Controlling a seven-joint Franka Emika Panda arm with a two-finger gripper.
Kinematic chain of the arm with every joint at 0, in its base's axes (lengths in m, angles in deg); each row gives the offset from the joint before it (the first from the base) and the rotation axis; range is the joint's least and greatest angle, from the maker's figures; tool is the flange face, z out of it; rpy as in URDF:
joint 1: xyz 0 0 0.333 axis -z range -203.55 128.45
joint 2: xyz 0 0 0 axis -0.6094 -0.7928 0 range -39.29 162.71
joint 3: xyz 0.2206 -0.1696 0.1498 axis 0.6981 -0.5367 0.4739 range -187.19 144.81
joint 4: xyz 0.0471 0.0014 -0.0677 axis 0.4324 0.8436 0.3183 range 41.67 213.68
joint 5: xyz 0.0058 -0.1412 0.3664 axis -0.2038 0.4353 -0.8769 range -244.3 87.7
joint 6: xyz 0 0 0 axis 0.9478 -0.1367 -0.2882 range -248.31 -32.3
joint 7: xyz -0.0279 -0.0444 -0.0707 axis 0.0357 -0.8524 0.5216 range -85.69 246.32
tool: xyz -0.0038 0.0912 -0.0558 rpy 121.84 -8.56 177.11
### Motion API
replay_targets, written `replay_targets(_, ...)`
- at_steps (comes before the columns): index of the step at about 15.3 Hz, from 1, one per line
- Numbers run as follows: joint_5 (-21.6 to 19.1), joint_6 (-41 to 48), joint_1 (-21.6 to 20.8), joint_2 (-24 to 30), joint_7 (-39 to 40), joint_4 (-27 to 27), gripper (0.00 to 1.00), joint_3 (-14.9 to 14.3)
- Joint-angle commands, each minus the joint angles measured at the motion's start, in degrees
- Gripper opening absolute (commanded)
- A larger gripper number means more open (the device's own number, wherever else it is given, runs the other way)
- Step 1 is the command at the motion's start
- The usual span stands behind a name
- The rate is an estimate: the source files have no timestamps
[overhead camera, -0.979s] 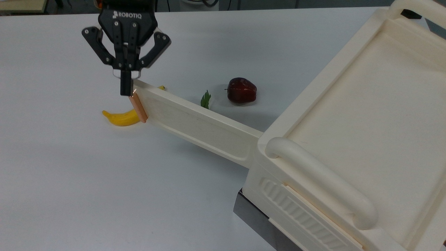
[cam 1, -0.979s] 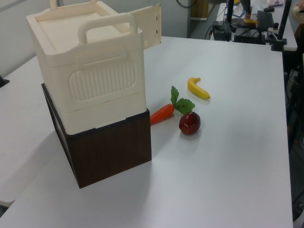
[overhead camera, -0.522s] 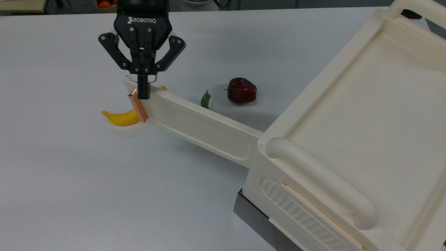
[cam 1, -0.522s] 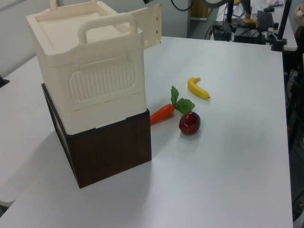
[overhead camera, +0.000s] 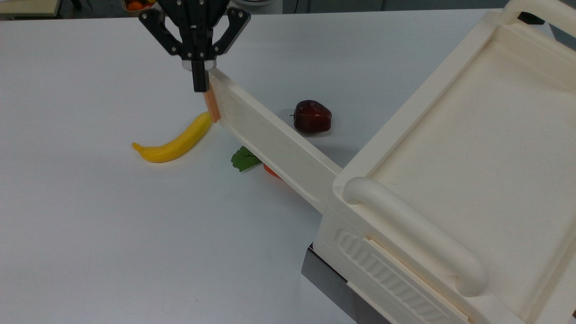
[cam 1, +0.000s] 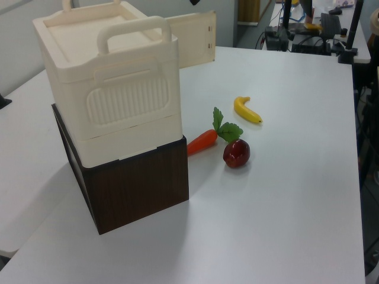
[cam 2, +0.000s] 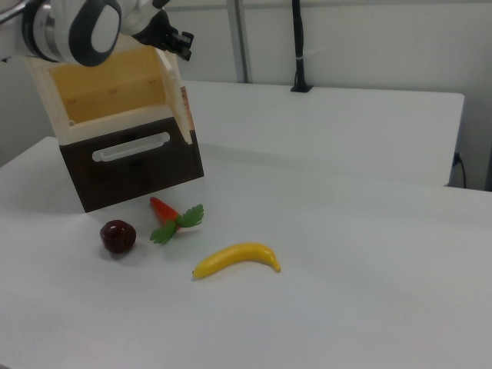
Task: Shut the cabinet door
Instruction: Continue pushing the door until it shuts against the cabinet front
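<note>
The gripper (overhead camera: 200, 85) hangs at the top of the top view, its two black fingers pressed together into one narrow stem that points straight down. Its tip rests against the free end of the cabinet door (overhead camera: 270, 139), just above the small copper handle (overhead camera: 211, 106) there; nothing is pinched between the fingers.

The door stands open, on edge above the table (overhead camera: 90, 225). Its long axis runs from the gripper's tip down toward the top view's lower right, where the hinged end meets the front corner of the cabinet (overhead camera: 472, 148). The free end points toward the top view's upper left. In the left view the door (cam 1: 192, 40) sticks out past the cabinet (cam 1: 112, 89) toward the left view's right. In the right view the door (cam 2: 178, 104) is seen nearly edge-on beside the open, yellowish inside of the cabinet (cam 2: 108, 92), which sits on a dark brown box (cam 2: 138, 165).

Below the gripper and toward the top view's left lies a banana (overhead camera: 173, 141), one end close under the handle. A carrot (overhead camera: 270, 171) with green leaves (overhead camera: 244, 159) peeks out from under the door, and an apple (overhead camera: 312, 117) lies on the door's far side.
</note>
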Motion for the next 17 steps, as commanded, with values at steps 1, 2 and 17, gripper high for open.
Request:
replay_targets(1, -1.45, 8.28, -0.27, 2.71, -0.47, 0.87, 0.0, 1.68)
replay_targets(2, -1.45, 9.61, -0.27, 3.07, -0.47, 0.87, 0.0, 1.77)
replay_targets(17, -5.49, 15.16, -3.87, 3.33, -18.83, 0.78, 0.0, 13.27)
